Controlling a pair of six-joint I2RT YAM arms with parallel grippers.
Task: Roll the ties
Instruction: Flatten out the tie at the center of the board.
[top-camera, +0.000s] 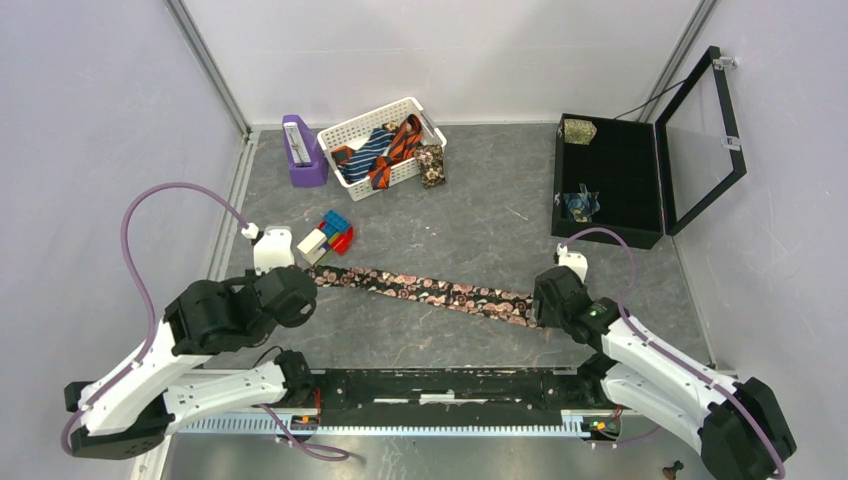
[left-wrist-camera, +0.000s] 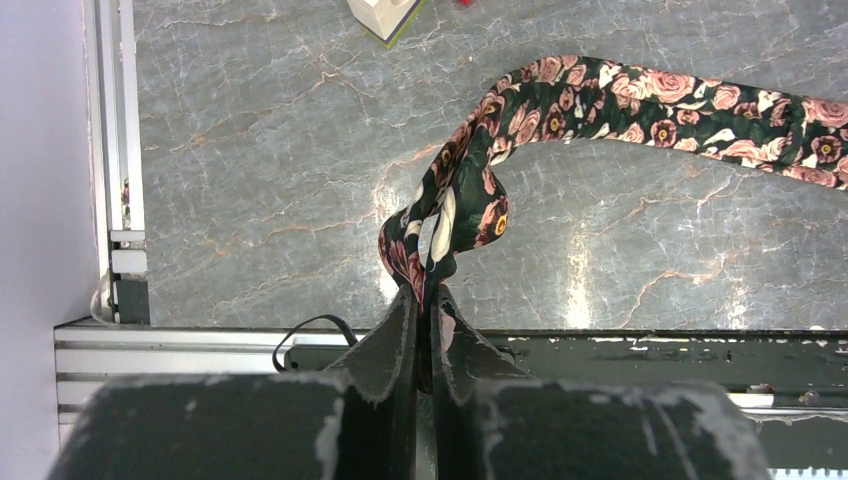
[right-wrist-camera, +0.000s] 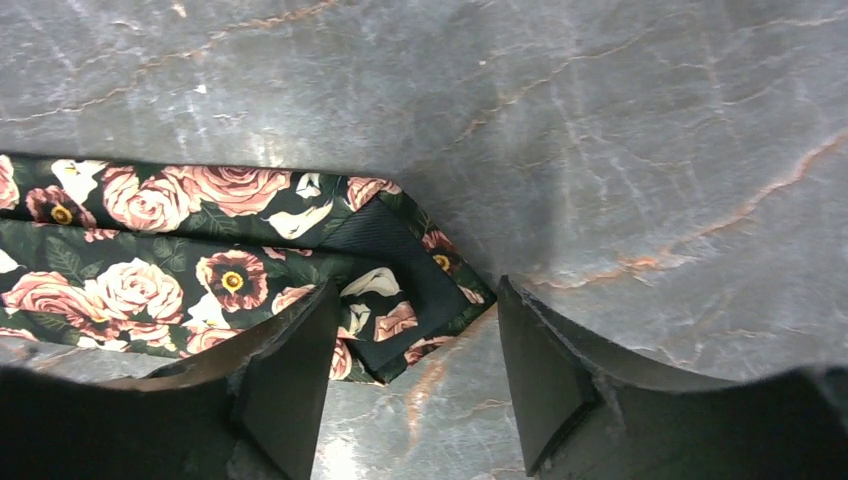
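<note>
Pincer (left-wrist-camera: 428, 296) on tie (left-wrist-camera: 640, 105); ties (top-camera: 385, 150) in basket (top-camera: 365, 116)

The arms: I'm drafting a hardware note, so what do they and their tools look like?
The left arm and right arm have white shells and black joint housings. A purple cable loops along each. The right arm carries a small green light. The left tool and right tool have black wedge-shaped fingers, scuffed pale at the edges.

Other stuff on my grey marble-look table (top-camera: 480, 225), if anyone's curious: purple box (top-camera: 303, 152) upper left, white plastic basket (top-camera: 362, 117) right beside it, a little pile of red, blue and white toy blocks (top-camera: 328, 236) left of centre, and a black case (top-camera: 625, 165) standing open at the upper right.
</note>
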